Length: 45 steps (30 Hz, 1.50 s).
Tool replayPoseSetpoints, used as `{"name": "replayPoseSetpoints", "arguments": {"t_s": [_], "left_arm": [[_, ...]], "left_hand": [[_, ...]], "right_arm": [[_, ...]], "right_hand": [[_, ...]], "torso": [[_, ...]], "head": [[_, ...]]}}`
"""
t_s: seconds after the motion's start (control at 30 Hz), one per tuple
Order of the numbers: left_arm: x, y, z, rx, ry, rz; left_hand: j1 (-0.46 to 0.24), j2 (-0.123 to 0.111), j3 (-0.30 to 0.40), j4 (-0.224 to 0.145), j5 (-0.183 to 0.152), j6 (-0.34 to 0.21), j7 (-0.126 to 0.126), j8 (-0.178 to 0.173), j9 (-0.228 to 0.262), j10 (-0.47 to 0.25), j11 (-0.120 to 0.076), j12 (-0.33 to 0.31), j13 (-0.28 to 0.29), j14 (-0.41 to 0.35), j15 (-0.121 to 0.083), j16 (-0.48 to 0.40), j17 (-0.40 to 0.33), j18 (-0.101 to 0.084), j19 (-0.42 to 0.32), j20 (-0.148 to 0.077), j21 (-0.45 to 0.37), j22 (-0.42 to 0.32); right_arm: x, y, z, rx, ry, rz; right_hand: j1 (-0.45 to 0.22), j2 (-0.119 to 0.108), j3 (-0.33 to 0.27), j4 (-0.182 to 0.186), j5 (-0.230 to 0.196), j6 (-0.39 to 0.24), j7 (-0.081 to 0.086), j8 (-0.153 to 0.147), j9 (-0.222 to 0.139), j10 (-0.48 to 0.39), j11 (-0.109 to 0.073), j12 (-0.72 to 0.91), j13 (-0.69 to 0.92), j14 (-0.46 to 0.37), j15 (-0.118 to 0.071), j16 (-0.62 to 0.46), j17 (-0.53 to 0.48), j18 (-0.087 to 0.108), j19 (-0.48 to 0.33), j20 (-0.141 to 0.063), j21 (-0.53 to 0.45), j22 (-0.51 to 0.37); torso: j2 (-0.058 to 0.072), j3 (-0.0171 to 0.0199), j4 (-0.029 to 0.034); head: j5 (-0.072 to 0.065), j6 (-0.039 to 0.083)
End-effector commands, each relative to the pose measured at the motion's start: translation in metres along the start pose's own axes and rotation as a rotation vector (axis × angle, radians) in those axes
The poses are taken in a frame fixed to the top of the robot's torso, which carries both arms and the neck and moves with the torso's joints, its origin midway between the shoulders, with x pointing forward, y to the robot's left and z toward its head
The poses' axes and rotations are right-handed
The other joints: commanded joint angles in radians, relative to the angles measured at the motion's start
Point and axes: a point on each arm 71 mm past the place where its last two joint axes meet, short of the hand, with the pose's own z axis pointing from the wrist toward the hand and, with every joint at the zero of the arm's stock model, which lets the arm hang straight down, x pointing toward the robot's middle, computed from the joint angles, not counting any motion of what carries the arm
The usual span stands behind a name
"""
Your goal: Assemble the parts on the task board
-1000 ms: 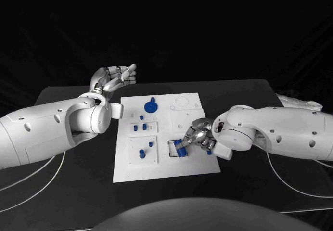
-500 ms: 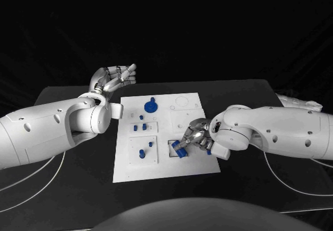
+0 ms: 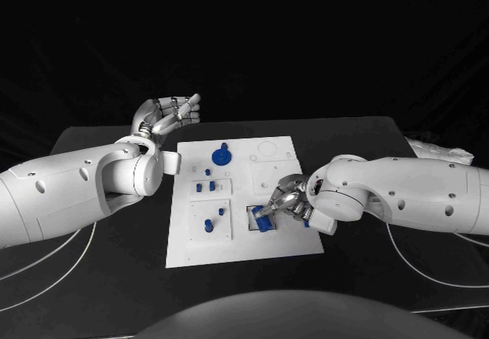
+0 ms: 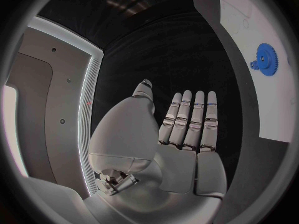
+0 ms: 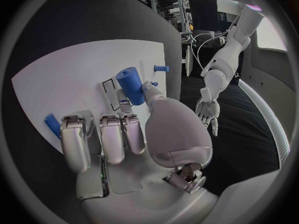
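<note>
The flat white rectangular task board [image 3: 290, 244] is lying in the middle of the matte black desk [image 3: 102, 282], with shallow square recesses cut into its smooth face. The right silver jointed robot hand [image 3: 285, 201] is sitting over the board's right side, pinching a chunky blue plastic cylinder [image 3: 263, 221] between thumb and fingers. In the right wrist view that cylinder [image 5: 130, 86] is looking smooth, round-topped and tilted, right at a dark-outlined rectangular slot. Whether it's actually seated in the slot or just touching the rim, I can't really tell.

The left silver robot hand [image 3: 168, 113] is hanging off past the board's far left corner, holding nothing. In the left wrist view its fingers [image 4: 187, 119] are lying straight and close side by side, and the head view is showing them more curled.

Other bits on the board: a toothed blue plastic gear [image 3: 221, 155] with a small knob near the far edge, three small blue pegs [image 3: 205, 186] below it, two of them in a recess, and a short blue post [image 3: 208, 226] in the near left recess. A little blue piece [image 3: 307, 223] is peeking out by the right robot hand's near side.

There's bare desk showing all around the board, widest on the left and right sides. The right arm is crowding the board's right edge.
</note>
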Motion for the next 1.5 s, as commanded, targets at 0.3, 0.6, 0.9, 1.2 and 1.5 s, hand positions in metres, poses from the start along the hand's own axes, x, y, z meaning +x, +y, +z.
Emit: {"name": "replayPoseSetpoints", "arguments": {"t_s": [0.3, 0.6, 0.9, 1.2, 1.5], "left_arm": [[0.002, -0.001, 0.000, 0.009, 0.017, -0.005], [0.002, -0.001, 0.000, 0.008, 0.018, -0.006], [0.002, -0.001, 0.000, 0.008, 0.018, -0.006], [0.002, -0.001, 0.000, 0.007, 0.019, -0.007], [0.003, -0.001, 0.001, 0.007, 0.022, -0.007]], "left_hand": [[0.000, 0.010, -0.006, 0.000, 0.005, -0.008, 0.008, 0.003, -0.001, -0.008, -0.002, 0.004, -0.001, -0.007, -0.001, 0.004, -0.002, 0.006, 0.005, 0.001, -0.002, -0.002], [0.000, 0.010, -0.006, 0.000, 0.005, -0.008, 0.008, 0.003, -0.001, -0.008, -0.002, 0.004, -0.001, -0.007, -0.001, 0.004, -0.002, 0.006, 0.005, 0.001, -0.002, -0.002], [0.000, 0.010, -0.006, 0.000, 0.005, -0.008, 0.008, 0.003, -0.001, -0.008, -0.002, 0.004, -0.001, -0.007, -0.001, 0.004, -0.002, 0.006, 0.005, 0.001, -0.002, -0.002], [0.000, 0.010, -0.006, 0.000, 0.005, -0.008, 0.008, 0.003, -0.001, -0.008, -0.002, 0.004, -0.001, -0.007, -0.001, 0.004, -0.002, 0.006, 0.005, 0.001, -0.002, -0.002], [0.000, 0.010, -0.006, 0.000, 0.005, -0.008, 0.008, 0.003, -0.001, -0.008, -0.002, 0.004, -0.001, -0.007, -0.001, 0.004, -0.002, 0.006, 0.005, 0.001, -0.002, -0.002]], "right_arm": [[0.003, 0.003, 0.002, 0.007, -0.004, -0.022], [0.004, 0.004, 0.003, -0.002, -0.010, -0.023], [0.004, 0.006, 0.002, -0.017, -0.025, -0.019], [0.002, 0.005, -0.004, -0.053, -0.073, -0.038], [-0.003, 0.006, -0.018, -0.139, -0.140, -0.049]], "right_hand": [[-0.038, -0.009, -0.036, 0.027, -0.024, -0.008, 0.009, -0.017, -0.007, 0.106, 0.009, 0.004, 0.263, 0.104, 0.009, 0.004, 0.263, -0.007, 0.105, 0.008, 0.004, 0.263], [-0.080, -0.032, -0.091, 0.055, -0.032, -0.030, 0.019, -0.032, -0.013, 0.106, 0.019, 0.004, 0.263, 0.104, 0.012, 0.004, 0.263, -0.007, 0.105, 0.010, 0.004, 0.263], [-0.105, -0.035, -0.130, 0.083, -0.034, -0.024, 0.016, -0.020, -0.005, 0.106, 0.018, 0.004, 0.263, 0.104, 0.009, 0.004, 0.263, -0.007, 0.105, 0.009, 0.004, 0.263], [-0.087, -0.008, -0.169, 0.105, -0.033, 0.054, -0.029, 0.093, 0.092, 0.106, -0.021, 0.004, 0.263, 0.104, -0.021, 0.004, 0.263, -0.007, 0.105, -0.017, 0.004, 0.263], [-0.029, 0.027, -0.235, 0.113, -0.032, -0.126, -0.065, 0.432, 0.521, 0.106, -0.057, 0.004, 0.263, 0.104, -0.058, 0.004, 0.263, -0.007, 0.105, -0.056, 0.004, 0.263]], "torso": [[-0.001, 0.0003, -0.0006], [-0.001, -0.0001, -0.0005], [0.000, 0.0005, 0.0000], [0.000, 0.0009, -0.0014], [0.000, 0.0008, -0.0004]], "head": [[-0.001, 0.000], [-0.001, 0.000], [0.000, 0.000], [0.004, 0.000], [0.004, 0.000]]}}
